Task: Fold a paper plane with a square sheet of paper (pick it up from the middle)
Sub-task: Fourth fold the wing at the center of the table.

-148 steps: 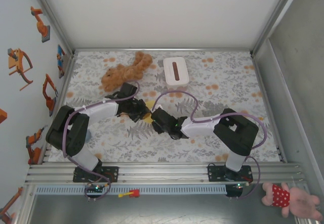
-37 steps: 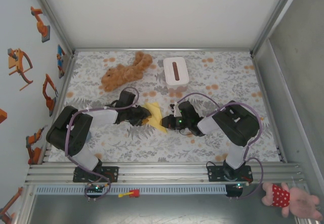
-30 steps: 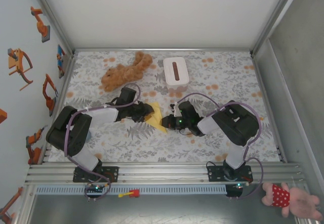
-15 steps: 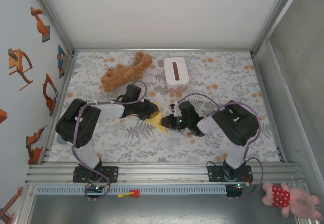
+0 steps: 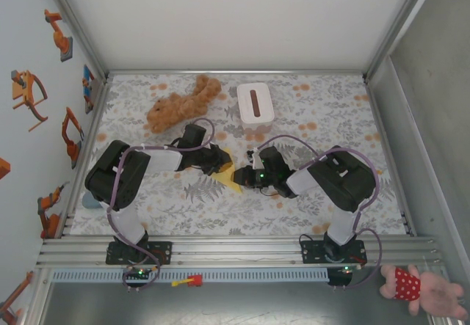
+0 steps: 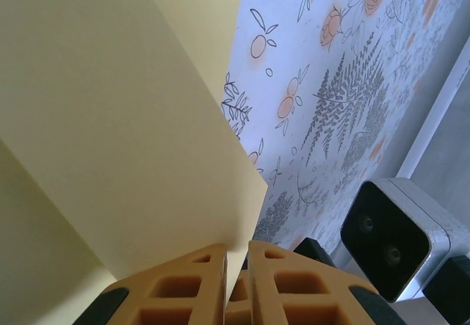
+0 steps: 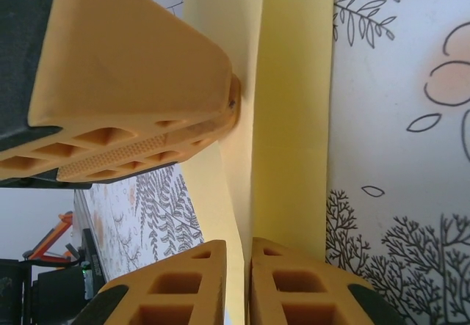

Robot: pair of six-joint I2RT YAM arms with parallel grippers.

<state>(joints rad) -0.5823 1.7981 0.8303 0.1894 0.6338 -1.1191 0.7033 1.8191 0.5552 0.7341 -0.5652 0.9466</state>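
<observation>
Top view, left to right: see brown plush toy (image 5: 180, 105) at far side of floral table (image 5: 330, 127), white box (image 5: 255, 103) just right of it. Nearer, see left gripper (image 5: 220, 165) and right gripper (image 5: 238, 176) meeting nose to nose mid-table. Yellow sheet (image 5: 231, 184) sits between them, with a pointed flap poking out toward the near edge. Can't read either jaw gap from up here, contact hidden under the arms.

Left wrist view fills that in. See left gripper (image 6: 236, 250) with 2 orange fingers (image 6: 183, 281) nearly together, thin slit only, and a corner of yellow sheet (image 6: 110, 119) running into that slit. Reads as pinched on the paper. Shows layered paper with a crease lower left, which the top view lacks. Also catches floral table (image 6: 330, 83) at right and a white camera housing (image 6: 429, 218) with dark lens face, lower right, close by.

Right wrist view gives the opposite side. See 1 of the left gripper's fingers (image 7: 132, 68) upper left, tip against the sheet's raised fold. Below, right gripper (image 7: 247, 248) also narrow, with the standing fold of yellow sheet (image 7: 294, 119) slotted between its 2 fingers. Reads as gripping the paper. Remaining strip of sheet flat on table (image 7: 396, 119), just right of the fold.
</observation>
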